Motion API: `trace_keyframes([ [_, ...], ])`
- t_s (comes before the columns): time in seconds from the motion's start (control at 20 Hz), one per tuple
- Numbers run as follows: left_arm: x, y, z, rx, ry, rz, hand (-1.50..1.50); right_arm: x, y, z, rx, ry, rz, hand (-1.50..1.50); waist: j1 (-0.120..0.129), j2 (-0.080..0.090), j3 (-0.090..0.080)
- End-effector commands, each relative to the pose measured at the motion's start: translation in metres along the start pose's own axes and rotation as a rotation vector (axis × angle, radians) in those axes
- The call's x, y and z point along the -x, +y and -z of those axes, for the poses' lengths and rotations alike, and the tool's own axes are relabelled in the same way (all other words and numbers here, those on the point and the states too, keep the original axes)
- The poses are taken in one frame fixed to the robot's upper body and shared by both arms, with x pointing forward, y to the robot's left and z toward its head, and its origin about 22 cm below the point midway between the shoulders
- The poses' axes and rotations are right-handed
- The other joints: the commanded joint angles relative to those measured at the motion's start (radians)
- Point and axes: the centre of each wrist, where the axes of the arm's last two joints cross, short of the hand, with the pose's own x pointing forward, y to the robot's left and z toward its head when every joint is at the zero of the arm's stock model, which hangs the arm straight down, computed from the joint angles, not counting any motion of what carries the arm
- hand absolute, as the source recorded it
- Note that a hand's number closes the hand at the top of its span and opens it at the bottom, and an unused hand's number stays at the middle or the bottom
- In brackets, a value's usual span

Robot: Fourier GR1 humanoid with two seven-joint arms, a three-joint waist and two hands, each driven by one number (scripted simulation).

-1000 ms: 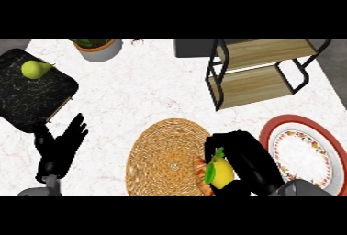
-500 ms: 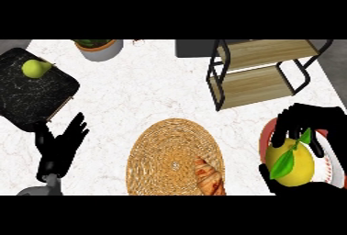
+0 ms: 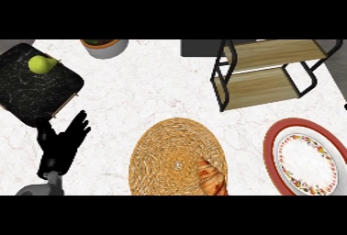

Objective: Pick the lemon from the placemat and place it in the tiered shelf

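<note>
A round woven placemat [image 3: 177, 158] lies on the marbled white worktop [image 3: 156, 92] below the slatted wooden tiered shelf [image 3: 271, 71] (black tubular frame). The left hand [image 3: 62, 146] rests with fingers spread apart, holding nothing.

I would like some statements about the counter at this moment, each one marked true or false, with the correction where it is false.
1. A croissant lies on the woven placemat. True.
2. The lemon sits on the tiered shelf. False: no lemon shows anywhere in this view, and both shelf boards are bare.
3. The left hand is open, fingers up, at the lower left. True.
4. The right hand is over the plate. False: the right hand is not in view.
5. A green fruit rests on the dark board at the upper left. True.
6. The pot stands on the placemat. False: it stands at the top edge, apart from it.
</note>
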Motion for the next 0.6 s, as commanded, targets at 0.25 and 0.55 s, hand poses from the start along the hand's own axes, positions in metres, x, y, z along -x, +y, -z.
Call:
trace_keyframes([
  [0.25,-0.009,-0.001,0.001,0.019,-0.006,-0.002,0.0,0.013,-0.058,0.061,0.072,0.043,0.022,1.5,0.018,0.004,-0.001],
  [0.55,0.008,-0.004,0.003,0.031,-0.007,-0.005,0.0,0.037,-0.067,0.1,0.004,0.046,0.003,1.5,0.021,0.007,-0.001],
])
